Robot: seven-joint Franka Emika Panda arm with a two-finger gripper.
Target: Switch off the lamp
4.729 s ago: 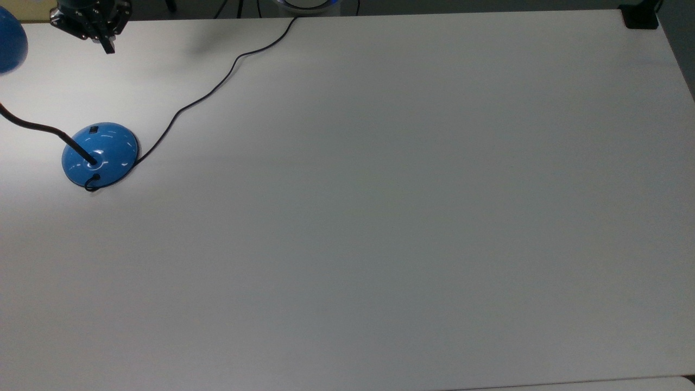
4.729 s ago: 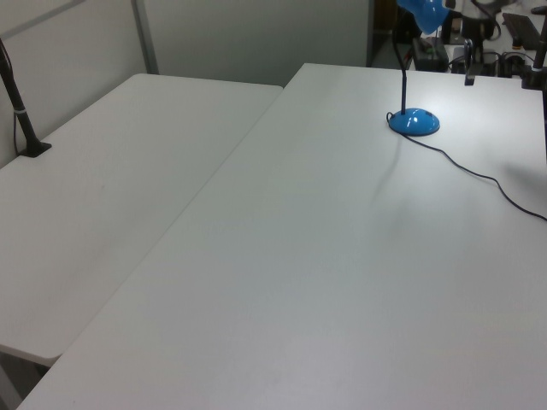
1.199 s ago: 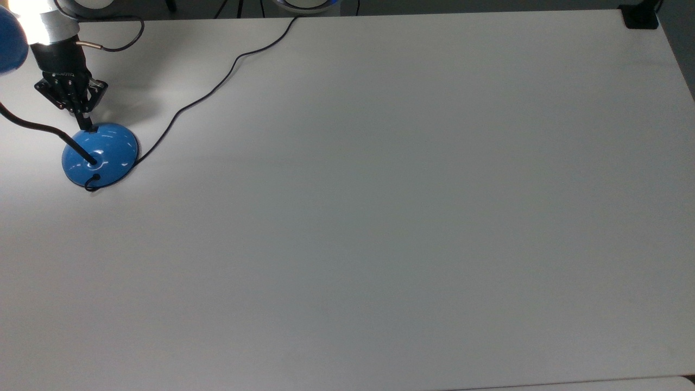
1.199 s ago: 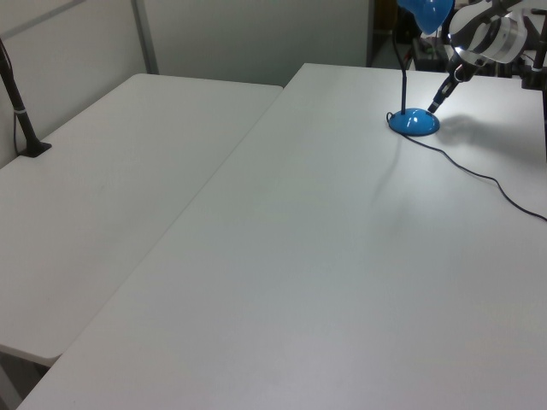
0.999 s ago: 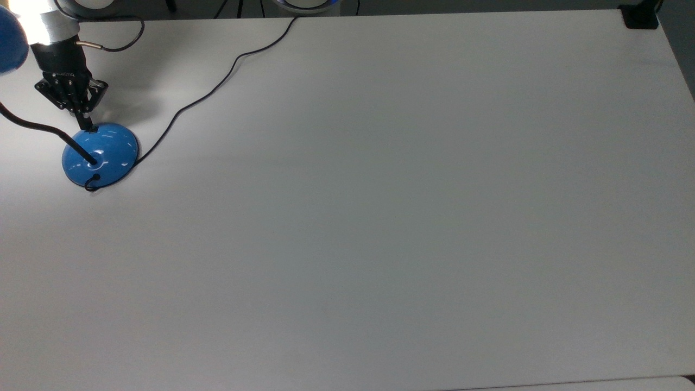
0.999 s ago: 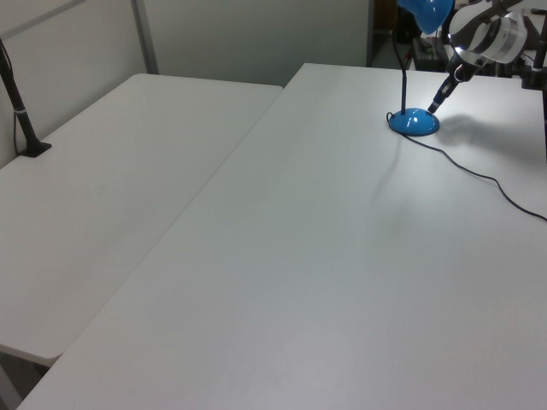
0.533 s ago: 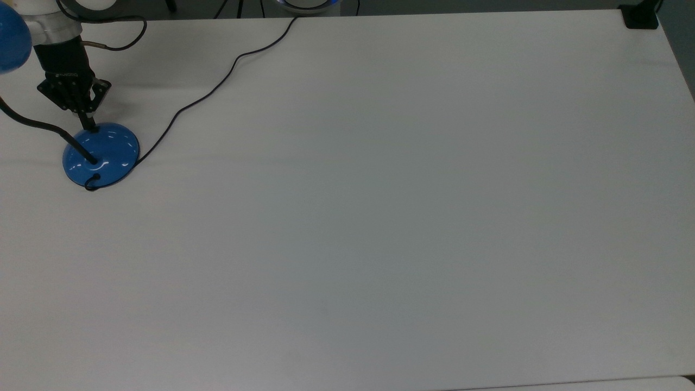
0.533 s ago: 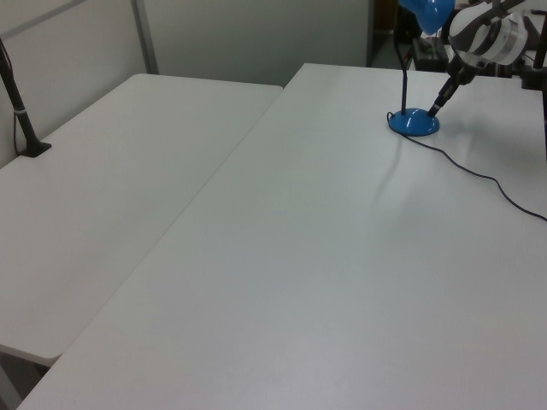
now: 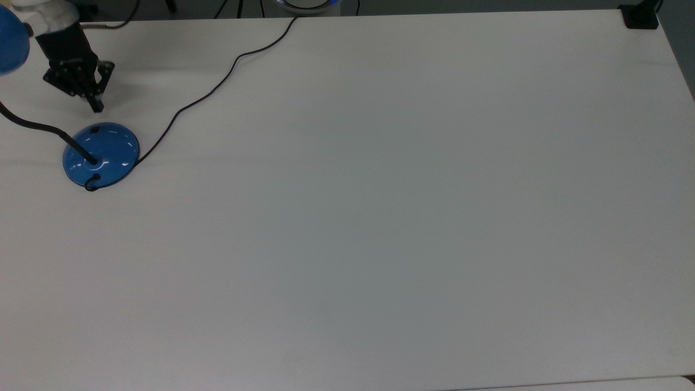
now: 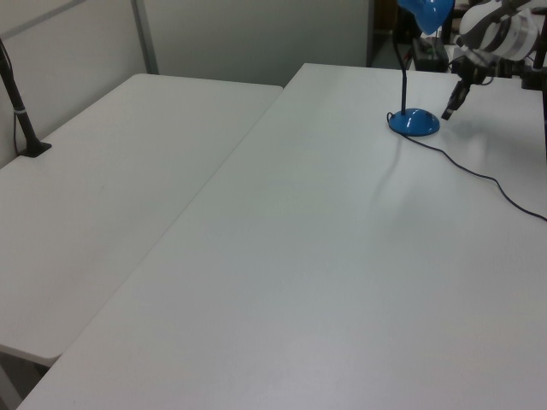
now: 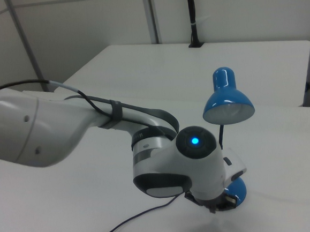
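Observation:
The lamp has a glossy blue dome base (image 9: 103, 153) at the top view's left, with a small black switch (image 9: 95, 130) on its far side. Its black gooseneck (image 9: 38, 128) rises to the blue shade (image 9: 8, 41). No bright pool of light lies on the table around it, and the shade's inside (image 11: 229, 112) looks dull. My gripper (image 9: 98, 107) hangs just beyond the base, fingers shut with nothing between them, clear of the switch. In the left view the gripper (image 10: 447, 112) sits right of the base (image 10: 414, 122).
The lamp's black cord (image 9: 217, 87) snakes from the base to the table's far edge. A black clamp (image 9: 639, 19) sits at the top view's far right corner. A second white table (image 10: 102, 188) adjoins in the left view.
My fingertips rested on the switch a second ago and have since lifted off and drawn back. The bright glow around the lamp has gone out.

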